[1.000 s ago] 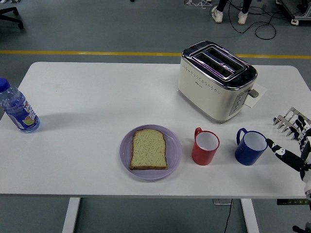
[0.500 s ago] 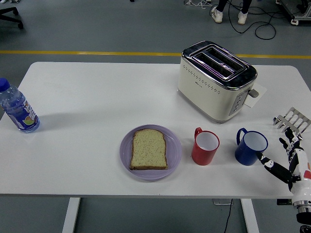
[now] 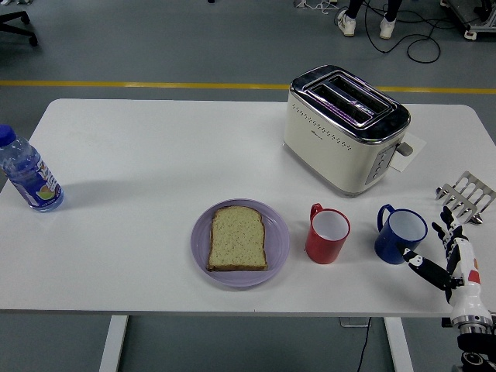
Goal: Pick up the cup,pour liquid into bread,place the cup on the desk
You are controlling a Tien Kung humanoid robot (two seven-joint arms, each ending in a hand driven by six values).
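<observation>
A slice of bread lies on a purple plate near the table's front edge. Right of the plate stands a red cup, and right of that a blue cup; both are upright with handles toward the upper left. My right hand is at the lower right, just right of the blue cup and apart from it, fingers spread and holding nothing. Its thumb points toward the blue cup's base. The left arm does not appear.
A cream toaster stands at the back right. A water bottle stands at the far left edge. A metal rack sits at the right edge behind my hand. A person's feet show far beyond the table.
My right hand has come down and moved left in the picture, closer to the blue cup. Nothing else moved.
</observation>
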